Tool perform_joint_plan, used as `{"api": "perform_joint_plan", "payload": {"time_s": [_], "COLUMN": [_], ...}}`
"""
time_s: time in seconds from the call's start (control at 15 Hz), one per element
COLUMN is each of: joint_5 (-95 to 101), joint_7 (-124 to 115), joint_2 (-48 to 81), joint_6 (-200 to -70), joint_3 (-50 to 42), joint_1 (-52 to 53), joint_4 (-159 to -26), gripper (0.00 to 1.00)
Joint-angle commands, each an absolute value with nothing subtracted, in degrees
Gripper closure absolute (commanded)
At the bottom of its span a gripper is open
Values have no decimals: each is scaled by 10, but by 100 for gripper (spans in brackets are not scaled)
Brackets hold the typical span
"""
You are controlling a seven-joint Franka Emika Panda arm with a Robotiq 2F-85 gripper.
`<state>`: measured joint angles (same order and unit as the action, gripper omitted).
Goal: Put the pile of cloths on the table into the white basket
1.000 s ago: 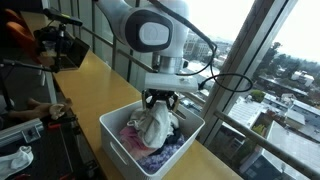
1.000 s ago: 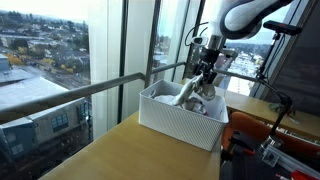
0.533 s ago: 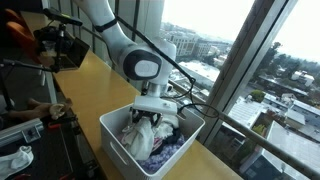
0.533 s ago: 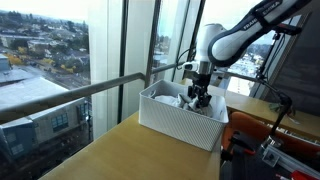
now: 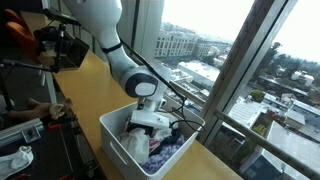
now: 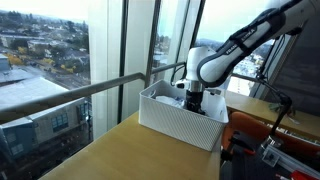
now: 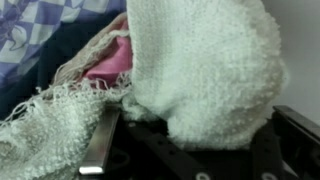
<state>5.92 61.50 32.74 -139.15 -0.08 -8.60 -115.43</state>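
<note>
White basket (image 5: 118, 145) walls hide tool (image 5: 150, 122) | knit cloth (image 7: 200, 70) drapes it, grip unclear | camera (image 5: 60, 45) well apart

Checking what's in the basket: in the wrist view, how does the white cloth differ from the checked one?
The white cloth is plain, thick and nubbly; the checked cloth is blue-and-white and looks thinner. The white cloth fills the centre and right; the checked cloth shows only at top left. Both lie crumpled.

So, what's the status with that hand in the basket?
Hand down inside white basket. White cloth bunched against it; open or shut, unclear. Other cloths underneath, nothing blocking.
</note>
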Motion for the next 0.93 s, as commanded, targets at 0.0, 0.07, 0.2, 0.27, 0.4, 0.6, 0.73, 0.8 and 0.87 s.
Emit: {"api": "perform_joint_plan", "payload": {"time_s": [0.0, 0.07, 0.2, 0.27, 0.4, 0.6, 0.73, 0.8, 0.87], "joint_5": [56, 56, 60, 64, 67, 76, 83, 85, 89], "joint_7": [612, 611, 597, 587, 566, 542, 528, 524, 519], "joint_2": [364, 356, 333, 321, 293, 256, 233, 222, 212], "joint_6": [-1387, -1388, -1378, -1375, -1372, -1368, -1360, -1354, -1350], "joint_3": [13, 12, 8, 6, 6, 5, 3, 2, 2], "joint_1": [-96, -96, -89, -85, -76, -64, -56, -53, -50], "joint_4": [-1121, -1126, -1135, -1141, -1153, -1157, -1154, -1150, -1149], "gripper": [55, 47, 34, 26, 12, 0, 0, 0, 0]}}
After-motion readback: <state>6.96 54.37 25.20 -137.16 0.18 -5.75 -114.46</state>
